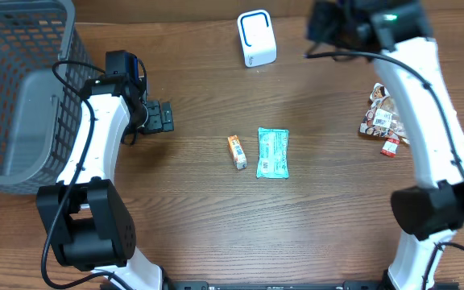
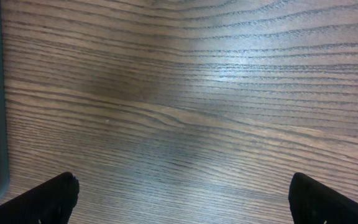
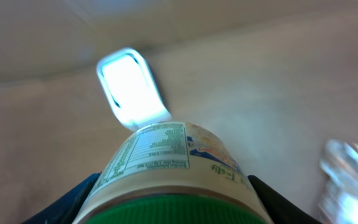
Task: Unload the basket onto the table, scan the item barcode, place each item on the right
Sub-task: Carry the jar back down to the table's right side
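The right gripper (image 3: pixel 173 199) held a bottle (image 3: pixel 166 155) up near the table's far edge, its fingers (image 3: pixel 73 199) clamped on either side of it by the green cap. The bottle was tipped over, with its label turned toward the scanner (image 1: pixel 256 38), which stood just ahead with its window lit. That pose looked chosen to bring the printed panel before the window. A nutrition table showed on the label, but no barcode could be made out, so whether the code faced the scanner could not be told.

The left gripper (image 1: pixel 158 117) hung over bare wood toward the left edge, fingers (image 2: pixel 55 199) wide apart with nothing between them. It seemed parked out of the way, beside the basket (image 1: pixel 22 97). The basket filled the far left corner, and no item showed in the part of it in view; it was probably meant for scanned goods.

An orange box (image 1: pixel 237 151) and a teal packet (image 1: pixel 272 152) lay side by side, near but apart, at the table's middle. Some wrappers (image 1: pixel 381 121) lay heaped by the right edge, likely waiting their turn.
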{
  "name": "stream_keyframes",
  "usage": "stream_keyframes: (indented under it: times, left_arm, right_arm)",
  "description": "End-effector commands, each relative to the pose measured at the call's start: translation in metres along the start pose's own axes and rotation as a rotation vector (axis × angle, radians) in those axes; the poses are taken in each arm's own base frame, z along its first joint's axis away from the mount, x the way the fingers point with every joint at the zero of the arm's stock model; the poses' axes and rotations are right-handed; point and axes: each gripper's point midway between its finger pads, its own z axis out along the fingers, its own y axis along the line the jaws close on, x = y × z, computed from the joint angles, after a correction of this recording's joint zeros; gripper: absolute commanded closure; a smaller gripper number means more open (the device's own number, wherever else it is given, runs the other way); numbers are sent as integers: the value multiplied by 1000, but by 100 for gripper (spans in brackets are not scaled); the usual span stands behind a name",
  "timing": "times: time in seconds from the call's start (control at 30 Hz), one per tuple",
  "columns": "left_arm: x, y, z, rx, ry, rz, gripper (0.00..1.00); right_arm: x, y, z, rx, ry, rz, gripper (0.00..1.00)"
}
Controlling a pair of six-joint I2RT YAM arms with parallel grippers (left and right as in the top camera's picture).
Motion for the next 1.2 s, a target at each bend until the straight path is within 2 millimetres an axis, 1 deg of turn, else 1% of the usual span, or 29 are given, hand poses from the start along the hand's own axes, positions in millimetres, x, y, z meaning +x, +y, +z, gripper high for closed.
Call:
stream_keyframes:
  times: [0.0,0.03,0.1,0.2,0.27,0.47,0.6,0.67,0.77,0.8,0.83,0.9,0.93,0.97,1.0,1.03,1.17]
  left_arm:
    - [0,0,1,-4,3,21,0]
    - [0,0,1,-4,3,21,0]
    - [0,0,1,-4,3,21,0]
    - [0,0,1,-4,3,21,0]
    - [0,0,1,-4,3,21,0]
    - [0,0,1,-4,3,21,0]
    - [0,0,1,-4,3,21,1]
    - [0,0,1,-4,3,21,0]
    - [0,0,1,-4,3,21,0]
    - [0,0,1,-4,3,21,0]
    - [0,0,1,-4,3,21,0]
    - [0,0,1,-4,3,21,0]
    - [0,0,1,-4,3,21,0]
    - [0,0,1,-4,3,21,0]
    - [0,0,1,-4,3,21,0]
    - [0,0,1,-4,3,21,0]
    - [0,0,1,-4,3,21,0]
  right_arm:
    - [31,-32,15,105,155,10,96]
    - [43,-44,18,141,215,14,96]
    - [63,-60,23,194,307,20,96]
    - [90,-76,32,250,413,21,96]
    - [109,-85,42,280,475,17,96]
    - [144,-104,80,317,543,21,96]
    - [168,-115,102,333,574,20,96]
    - [181,-120,114,333,583,9,94]
    - [196,-127,125,327,602,-31,85]
    - [199,-130,127,331,606,-34,79]
    - [202,-132,129,337,608,-35,66]
    - [204,-134,130,338,614,-36,51]
    - [204,-135,129,339,614,-35,37]
    - [204,-135,129,339,614,-33,20]
    - [204,-136,129,340,614,-32,7]
    - [204,-136,129,340,614,-31,1]
    - [205,-137,128,345,624,-30,1]
